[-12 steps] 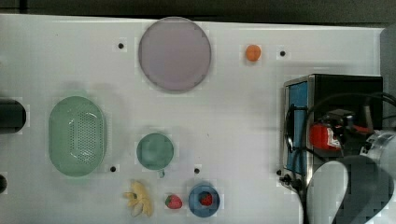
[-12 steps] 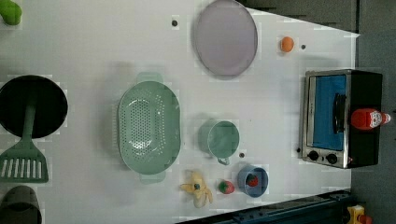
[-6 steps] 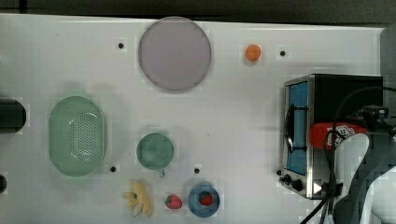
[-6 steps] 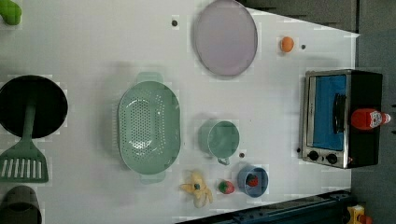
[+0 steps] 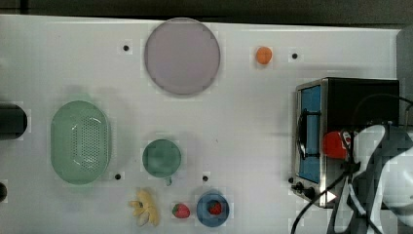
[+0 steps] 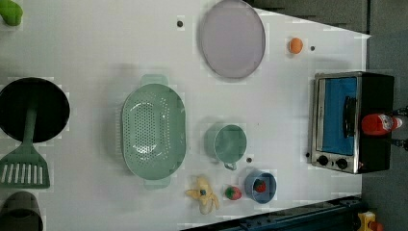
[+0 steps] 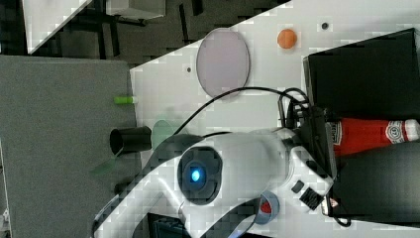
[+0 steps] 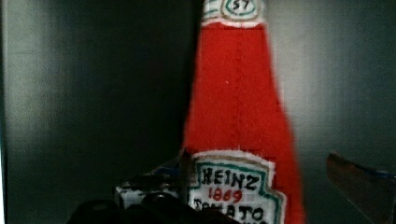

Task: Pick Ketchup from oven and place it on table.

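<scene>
Right view: ketchup (image 7: 369,135) lying on top of the oven (image 7: 364,59)
The gripper (image 7: 331,144) straddles the bottle's base; it is open, not gripping

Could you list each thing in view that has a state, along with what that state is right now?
ketchup: lying on its side on top of the oven, cap on.
oven: door closed.
gripper: at the ketchup's label end, a finger on each side.
blue bowl: holds one strawberry.
second strawberry: loose on the table, beside the blue bowl.
green colander: empty.
green cup: upright, empty.
</scene>
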Tool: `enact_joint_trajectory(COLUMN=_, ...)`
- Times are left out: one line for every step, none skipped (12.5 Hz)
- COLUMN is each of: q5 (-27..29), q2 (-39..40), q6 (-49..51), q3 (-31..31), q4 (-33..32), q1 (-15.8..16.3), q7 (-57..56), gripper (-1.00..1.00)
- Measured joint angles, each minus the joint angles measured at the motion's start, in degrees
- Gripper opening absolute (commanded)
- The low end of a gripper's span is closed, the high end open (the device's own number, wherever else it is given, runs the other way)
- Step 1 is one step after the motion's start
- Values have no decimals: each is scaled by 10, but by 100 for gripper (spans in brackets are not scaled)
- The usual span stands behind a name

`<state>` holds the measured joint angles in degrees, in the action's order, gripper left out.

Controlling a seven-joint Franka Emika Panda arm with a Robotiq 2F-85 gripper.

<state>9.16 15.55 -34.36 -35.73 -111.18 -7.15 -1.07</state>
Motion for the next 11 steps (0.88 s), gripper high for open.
enact_joint_trajectory(q5=6, q2=14, q6=0, q3=1, q4=6, q1=0, q7=4, gripper=100)
enact_joint_trajectory(q5=6, q2=23, q6=-2, q3=0, q4=7, q1=5, q7=6, gripper=100)
enact_joint_trajectory(q5=5, q2=24, q6=-4, q3=2, q4=4, q1=8, q7=13, gripper=100)
enact_joint_trajectory(q5=12, q2=26, q6=-1, q3=7, q4=5, q1=9, q7=16, gripper=100)
enact_joint_trajectory(q5=28, q2=30, q6=3, q3=6, q4=7, q1=13, q7=17, gripper=100)
enact_joint_trajectory(q5=32, q2=33, q6=-1, q3=5, q4=6, q1=16, q7=21, gripper=69)
enact_joint_trajectory(q5=31, q2=32, q6=-6, q3=5, q4=3, q1=20, q7=22, gripper=43)
enact_joint_trajectory(q5=27, q2=32, q6=-10, q3=5, q4=5, q1=20, q7=22, gripper=29)
enact_joint_trajectory(q5=24, q2=31, q6=-6, q3=8, q4=10, q1=16, q7=22, gripper=29)
enact_joint_trajectory(q5=24, q2=33, q6=1, q3=11, q4=16, q1=12, q7=22, gripper=29)
enact_joint_trajectory(q5=25, q2=34, q6=4, q3=11, q4=19, q1=11, q7=22, gripper=29)
